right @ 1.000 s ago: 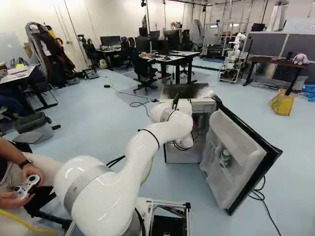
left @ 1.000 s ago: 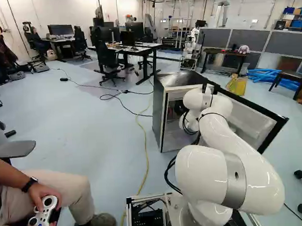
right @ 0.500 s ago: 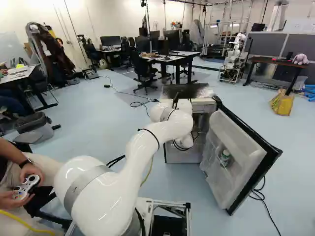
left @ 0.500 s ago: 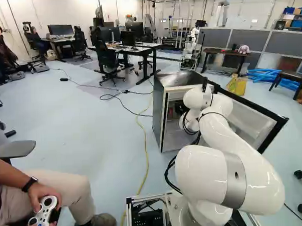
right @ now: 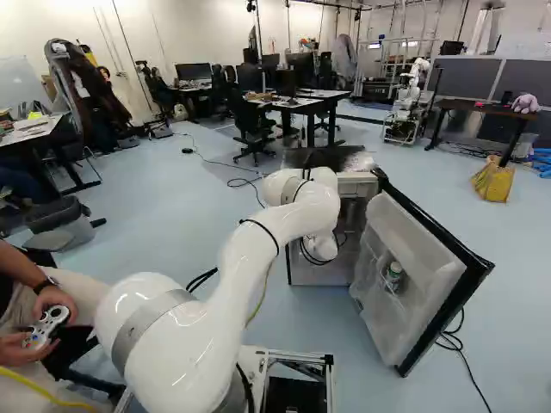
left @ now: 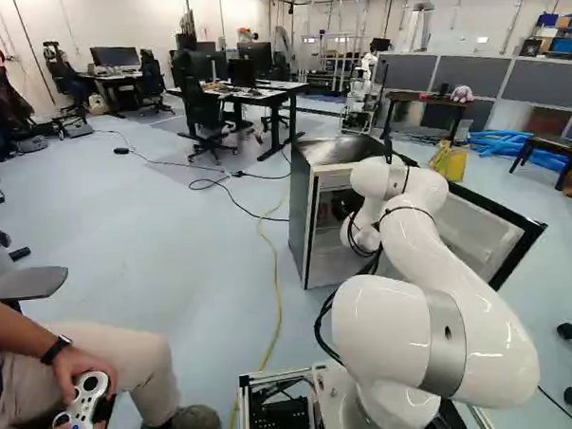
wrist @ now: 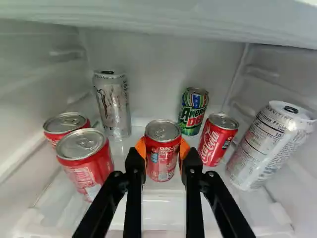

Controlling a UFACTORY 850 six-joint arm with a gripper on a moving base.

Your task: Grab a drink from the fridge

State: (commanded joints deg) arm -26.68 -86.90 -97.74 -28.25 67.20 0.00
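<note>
The gripper [left: 343,205] is grasping the held red can [wrist: 162,156], its orange pads [wrist: 140,148] touching from two sides, inside the fridge [left: 302,204]. Near the gripper, on one side, stand two more red cans [wrist: 85,163]; on the other side are the big white can [wrist: 265,144] and another red can [wrist: 216,141]. Farther ahead of the gripper stand the silver can [wrist: 114,106] and the green can [wrist: 192,113].

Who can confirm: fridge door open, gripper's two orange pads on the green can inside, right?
One thing's off: the wrist view shows the gripper with its orange pads on a red can, not the green can, which stands farther back. Fridge door open: correct.
</note>
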